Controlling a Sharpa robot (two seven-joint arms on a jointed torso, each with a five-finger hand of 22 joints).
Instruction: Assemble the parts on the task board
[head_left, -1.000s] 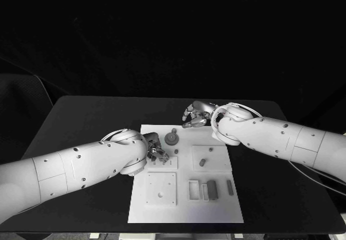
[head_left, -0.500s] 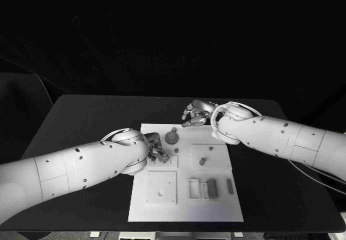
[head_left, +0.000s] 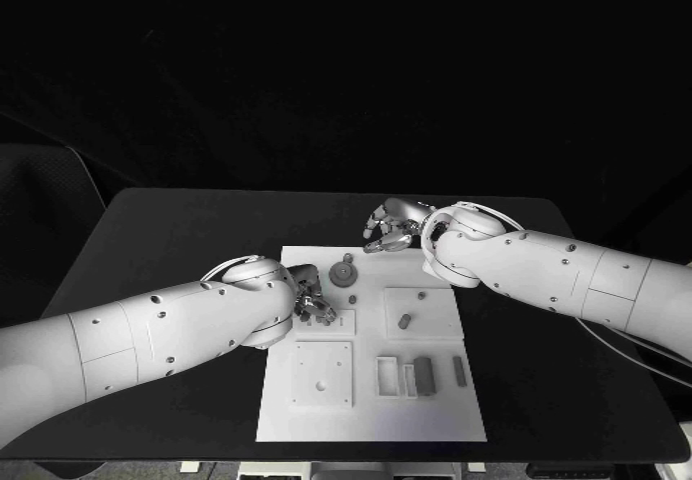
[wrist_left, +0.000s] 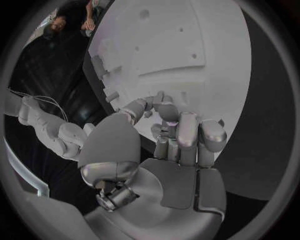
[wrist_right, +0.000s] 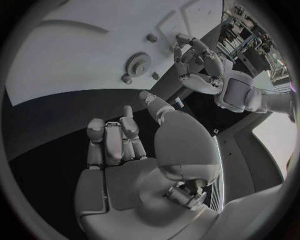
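The white task board (head_left: 372, 420) lies in the middle of the black table (head_left: 159, 240), its near edge close to the table's near edge. At its near right a small open tray (head_left: 389, 378) stands empty, with a dark block (head_left: 424, 377) just beside it and a slim dark bar (head_left: 460, 373) further right. At near left sits a square plate (head_left: 323, 376) with small holes. Further back on the right, another square plate (head_left: 415, 311) carries a short dark peg (head_left: 405, 322). Toward the far end, a gear (head_left: 343, 273) sits on the board, with a small round part (head_left: 351, 298) just near of it.

The left hand (head_left: 312, 303) hangs over the board's left side, beside a small plate with pegs (head_left: 329, 322). Its fingers (wrist_left: 187, 131) are curled in over the board; what, if anything, they pinch is hidden behind them, so I cannot tell. The forearm covers the board's left edge there.

The right hand (head_left: 389, 229) hovers at the board's far edge, over the black table. Its fingers (wrist_right: 112, 140) are curled toward the palm with nothing in them; the gear lies apart from it on the board.

Bare table lies left, right and beyond the board.
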